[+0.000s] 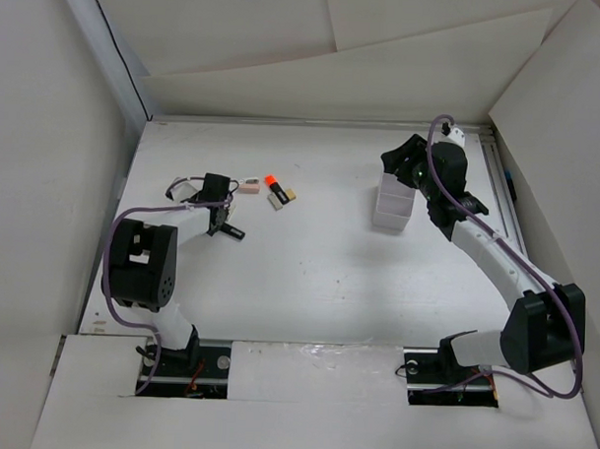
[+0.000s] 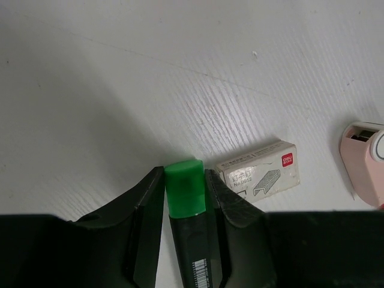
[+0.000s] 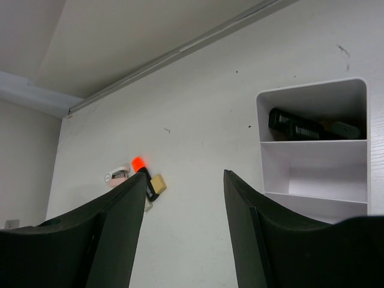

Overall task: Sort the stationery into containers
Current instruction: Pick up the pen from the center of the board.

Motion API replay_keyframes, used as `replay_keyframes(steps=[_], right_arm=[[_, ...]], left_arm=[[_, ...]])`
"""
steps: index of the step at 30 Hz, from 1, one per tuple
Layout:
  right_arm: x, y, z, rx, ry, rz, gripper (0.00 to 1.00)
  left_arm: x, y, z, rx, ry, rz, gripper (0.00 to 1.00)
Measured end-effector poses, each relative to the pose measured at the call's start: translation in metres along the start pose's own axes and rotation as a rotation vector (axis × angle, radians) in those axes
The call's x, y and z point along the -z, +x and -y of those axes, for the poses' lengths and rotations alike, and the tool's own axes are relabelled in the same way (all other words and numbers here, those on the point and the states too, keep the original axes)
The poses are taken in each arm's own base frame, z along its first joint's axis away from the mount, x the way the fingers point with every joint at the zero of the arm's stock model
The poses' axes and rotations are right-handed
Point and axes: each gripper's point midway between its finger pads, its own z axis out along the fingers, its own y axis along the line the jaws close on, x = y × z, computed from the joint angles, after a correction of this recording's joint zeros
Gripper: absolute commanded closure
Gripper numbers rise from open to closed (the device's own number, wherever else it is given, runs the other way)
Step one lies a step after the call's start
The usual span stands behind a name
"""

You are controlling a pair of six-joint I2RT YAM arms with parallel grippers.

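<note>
My left gripper (image 1: 219, 220) is shut on a black marker with a green cap (image 2: 185, 187), low over the table at the left; the marker shows as a dark bar in the top view (image 1: 233, 231). The cap sticks out past the fingertips (image 2: 153, 186). My right gripper (image 1: 403, 167) is open and empty above the white container (image 1: 382, 219). In the right wrist view the gripper (image 3: 185, 174) looks past the container (image 3: 312, 144), which has divided compartments; the far one holds black markers (image 3: 306, 126). An orange-capped marker (image 1: 274, 191) lies beside a beige block (image 1: 290, 195) and a pink item (image 1: 250, 185).
A small staple box (image 2: 258, 170) lies just right of my left fingers, with the pink item (image 2: 363, 162) further right. White walls enclose the table on the left, back and right. The container stands near the right wall.
</note>
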Motion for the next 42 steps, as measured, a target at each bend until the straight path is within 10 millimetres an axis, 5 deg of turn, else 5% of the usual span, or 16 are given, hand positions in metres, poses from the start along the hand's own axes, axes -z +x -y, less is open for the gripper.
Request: replay_keyframes(steps=[10, 18, 21, 22, 25, 27, 28, 29, 33, 42], right_arm=[[0.002, 0.012, -0.014, 0.004, -0.043, -0.035, 0.22], [0.019, 0.058, -0.066, 0.042, -0.185, -0.154, 0.18], [0.034, 0.086, -0.093, 0.064, -0.269, -0.226, 0.32], [0.039, 0.096, -0.101, 0.072, -0.298, -0.254, 0.57], [0.055, 0.126, -0.118, 0.091, -0.372, -0.343, 0.87], [0.062, 0.141, -0.124, 0.101, -0.409, -0.393, 0.87], [0.065, 0.148, -0.128, 0.107, -0.43, -0.418, 0.69], [0.069, 0.158, -0.131, 0.114, -0.455, -0.454, 0.69], [0.081, 0.184, -0.143, 0.128, -0.557, -0.543, 0.36], [0.069, 0.247, -0.154, 0.135, -0.625, -0.709, 0.28]], left_arm=[[0.022, 0.022, -0.008, -0.048, 0.1, -0.03, 1.0], [0.047, 0.027, -0.011, -0.064, 0.234, -0.056, 1.0], [0.059, 0.027, -0.003, -0.064, 0.33, -0.057, 1.0], [0.063, 0.026, 0.0, -0.066, 0.363, -0.057, 1.0], [0.077, 0.025, 0.011, -0.073, 0.467, -0.058, 1.0], [0.085, 0.024, 0.02, -0.082, 0.53, -0.059, 1.0], [0.09, 0.024, 0.025, -0.087, 0.565, -0.062, 1.0], [0.096, 0.025, 0.032, -0.095, 0.614, -0.069, 1.0], [0.11, 0.033, 0.042, -0.114, 0.745, -0.093, 1.0], [0.143, 0.049, 0.063, -0.174, 0.978, -0.167, 1.0]])
